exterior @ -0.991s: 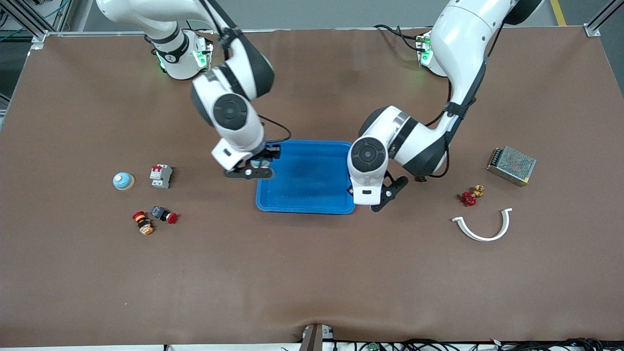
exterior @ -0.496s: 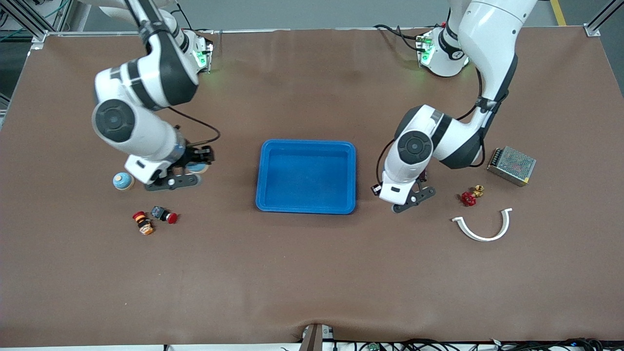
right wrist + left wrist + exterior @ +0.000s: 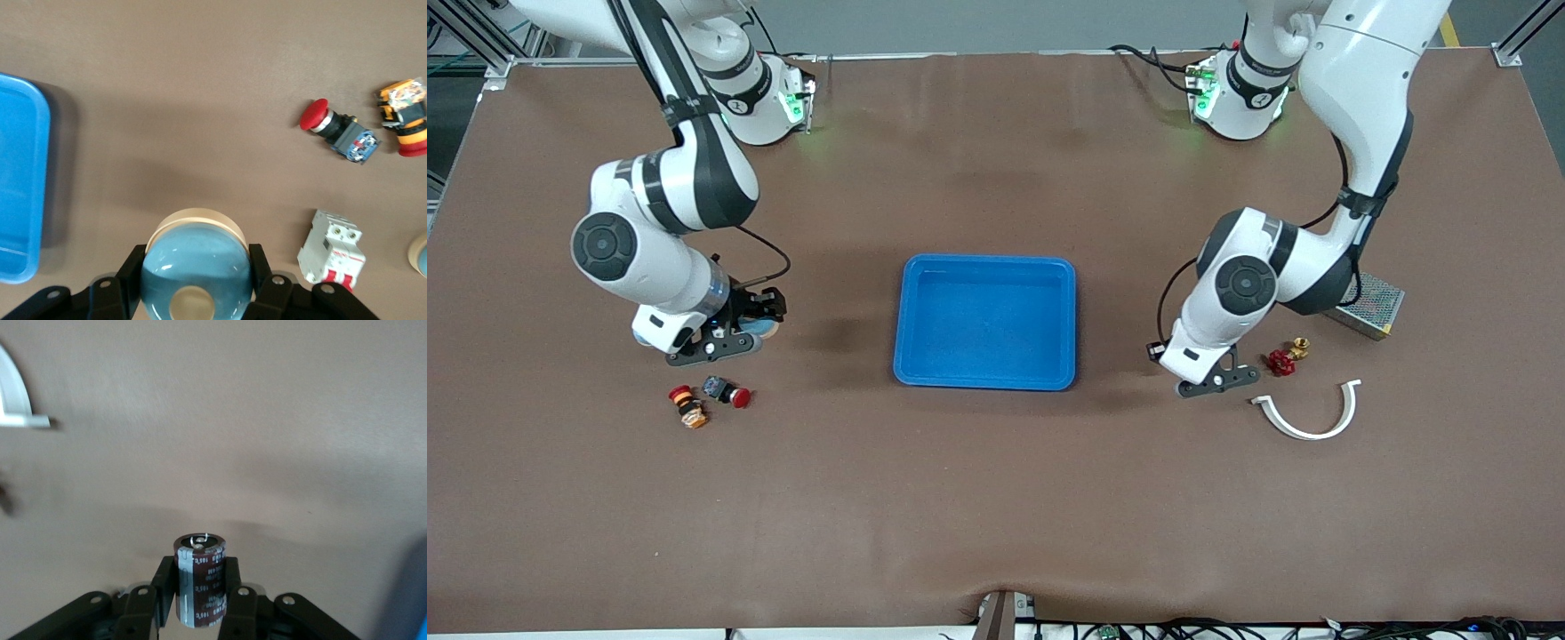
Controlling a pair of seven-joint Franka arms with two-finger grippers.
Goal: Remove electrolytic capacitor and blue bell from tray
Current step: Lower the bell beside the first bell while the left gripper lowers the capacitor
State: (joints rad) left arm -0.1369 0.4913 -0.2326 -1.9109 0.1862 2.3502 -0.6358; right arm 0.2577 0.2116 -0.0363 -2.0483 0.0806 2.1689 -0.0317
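Blue plastic of the tray point(image 3: 985, 267) lies bare, so both parts are out and the step in hand looks like the set-down. The left pincer point(image 3: 200, 603) is clamped on the electrolytic capacitor point(image 3: 200, 587), over open brown surface point(image 3: 996, 498) between the tray and the white curved bracket point(image 3: 1307, 413), with the red valve point(image 3: 1280, 361) just beside it. The capacitor's long axis runs out along the fingers, its terminal end facing up toward the wrist camera.

The right pincer point(image 3: 195, 293) is clamped on the blue bell point(image 3: 197, 267), its dome toward the wrist camera and its cream base toward the surface. Near it lie a white breaker point(image 3: 331, 252), a red push button point(image 3: 337, 128) and an orange part point(image 3: 403, 113).

Next, each arm probably needs to lower until its part touches, then part its fingers.
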